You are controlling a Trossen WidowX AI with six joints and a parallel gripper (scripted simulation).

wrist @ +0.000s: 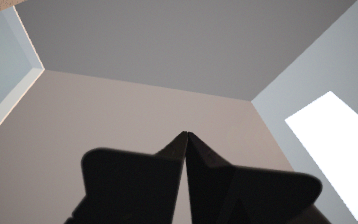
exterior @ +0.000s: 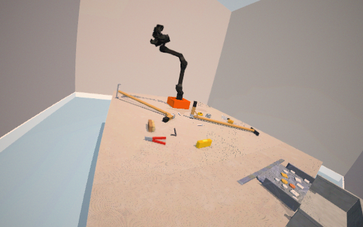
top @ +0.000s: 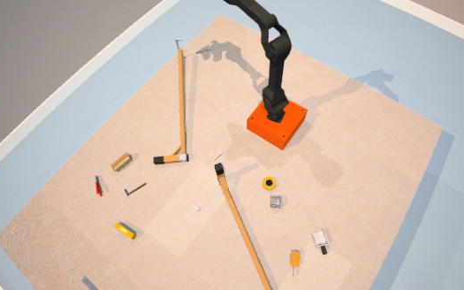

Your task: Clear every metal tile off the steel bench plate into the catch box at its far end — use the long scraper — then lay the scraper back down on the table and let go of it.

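My gripper (wrist: 186, 136) is shut and empty, raised high above the table. Two long wooden-handled tools lie on the table. One (top: 182, 102) (exterior: 142, 102) has a thin metal hooked end. The other (top: 241, 221) (exterior: 223, 123) has a small black end; its crosspiece stands up. I cannot tell for certain which is the scraper. The steel bench plate (exterior: 273, 174) lies at the near right in the exterior view, with low side walls. Several pale tiles (exterior: 294, 193) and a few yellow and orange pieces (exterior: 284, 175) lie on it. The catch box (exterior: 336, 192) adjoins its far end.
A flat metal strip (top: 90, 283) (exterior: 261, 171) lies by the plate. A yellow block (top: 125, 230) (exterior: 204, 143), red pliers (top: 98, 186) (exterior: 158, 140), a wooden block (top: 121, 162) (exterior: 151, 125) and a black angled key (top: 135, 189) lie between the tools and plate. The orange base (top: 277, 124) carries the arm.
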